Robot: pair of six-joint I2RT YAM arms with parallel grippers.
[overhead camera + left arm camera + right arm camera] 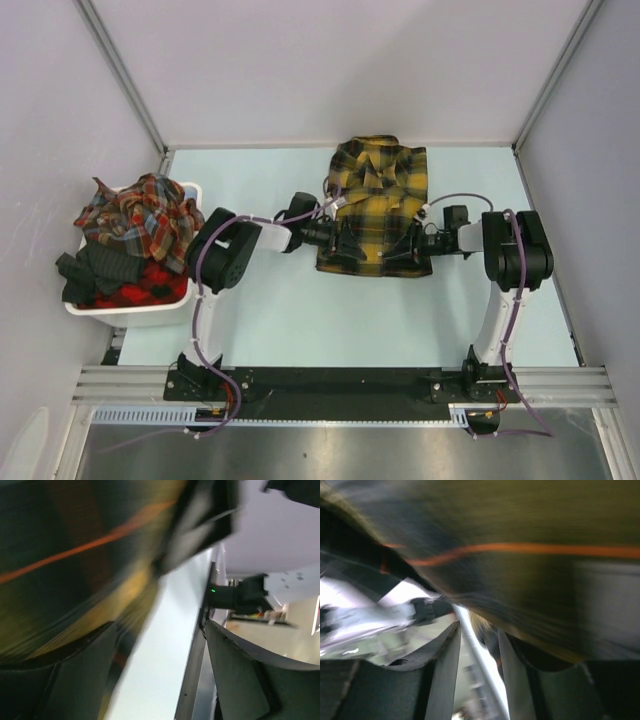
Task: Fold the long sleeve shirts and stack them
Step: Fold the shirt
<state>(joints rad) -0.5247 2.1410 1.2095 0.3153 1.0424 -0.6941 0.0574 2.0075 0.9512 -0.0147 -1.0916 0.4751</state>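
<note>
The left tool (345, 240) is set at the near-left hem of the mustard plaid shirt (378, 205). In its wrist view its fingers (250, 680) are seen apart, with cloth behind one of them. The right tool (410, 247) is set at the near-right hem. Its fingers (445, 665) are seen close together over blurred cloth, and it cannot be told whether cloth is pinched.

The shirt lies collar away from the arms, at the far middle of the surface (300, 320), already narrowed to a rectangle. A lengthwise fold is therefore judged to be in hand, with the hem to be carried toward the collar. For that, both corners would have to be lifted level and moved together, so that the hem is laid square and no skew is pulled into the fabric.

The collar end is close to the far edge of the surface, so little room is left beyond it. Ample bare surface is available nearer the arms and to either side. The white basket (130, 312), heaped with red-toned plaid shirts (140, 215), stands well apart at the left edge, beside the left arm's elbow.
</note>
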